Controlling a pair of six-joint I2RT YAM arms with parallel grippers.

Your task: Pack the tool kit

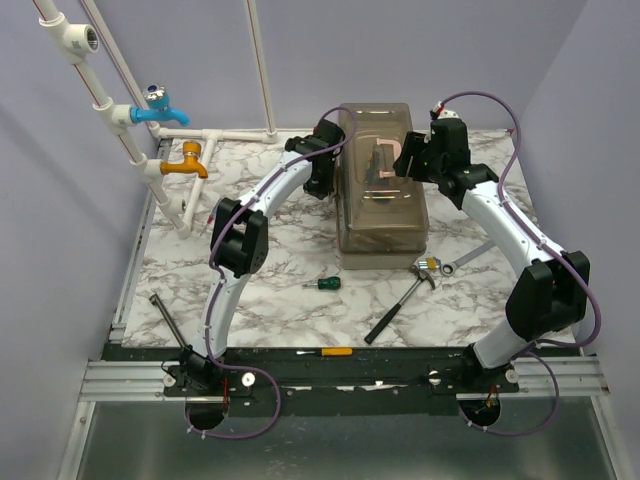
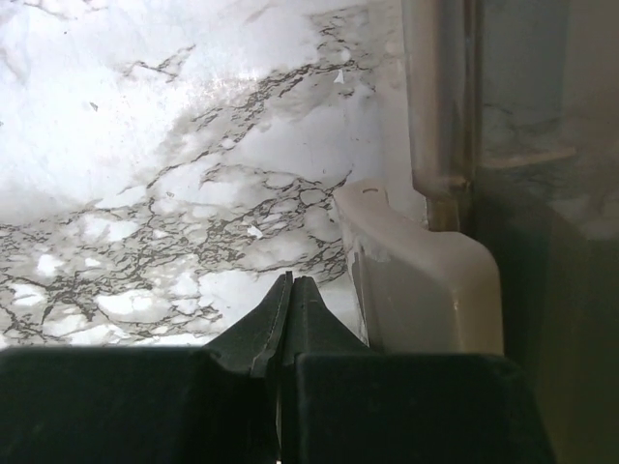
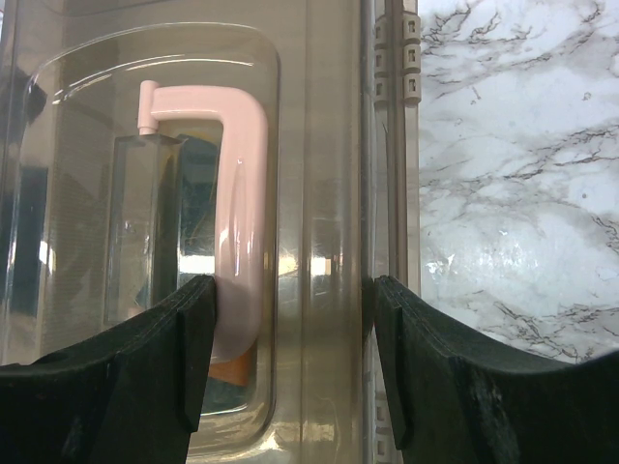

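The tool kit [image 1: 380,215] stands at the back middle of the marble table with its smoky lid [image 3: 319,145] closed and its pink handle [image 1: 388,160] lying flat. My right gripper [image 3: 293,290] reaches over the lid's right side. One finger presses the pink handle [image 3: 242,193] and the other sits on the lid's outer edge, clamping the strip between them. My left gripper [image 2: 292,280] is shut and empty, low beside the kit's left wall and its beige corner [image 2: 426,290]. A hammer [image 1: 405,300], a green screwdriver [image 1: 324,284] and a wrench [image 1: 465,260] lie in front.
A yellow-handled screwdriver [image 1: 325,352] lies at the table's near edge. A long black bar [image 1: 170,320] rests at the near left. White pipes with a blue tap [image 1: 160,110] and an orange tap [image 1: 187,165] stand at the back left.
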